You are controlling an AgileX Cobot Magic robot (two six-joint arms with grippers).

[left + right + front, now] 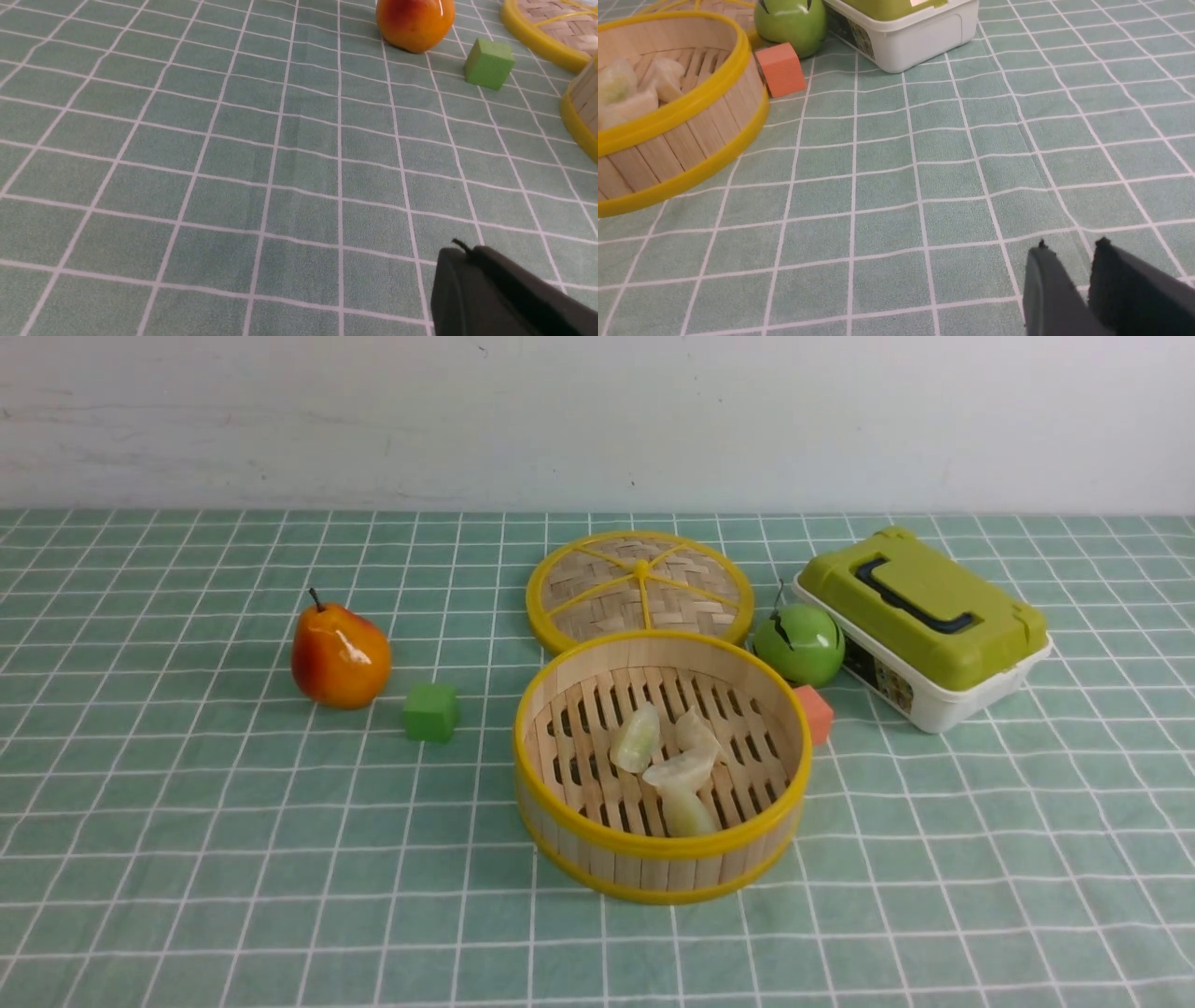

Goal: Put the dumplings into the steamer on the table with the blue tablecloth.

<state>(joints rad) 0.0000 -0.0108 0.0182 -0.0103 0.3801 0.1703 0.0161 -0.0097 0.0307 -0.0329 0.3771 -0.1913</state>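
Two cubes, green (430, 712) and orange (813, 714), near the steamer (661, 873) (left hand (460, 247) closed, right (1071, 247) slightly parted, both unladen).

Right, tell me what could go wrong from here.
The dumplings lie bunched in the steamer, so bumping it might shift them. The steamer sits close against the pink block, so sliding it could push that block. Reaching for the woven lid might knock the green fruit.
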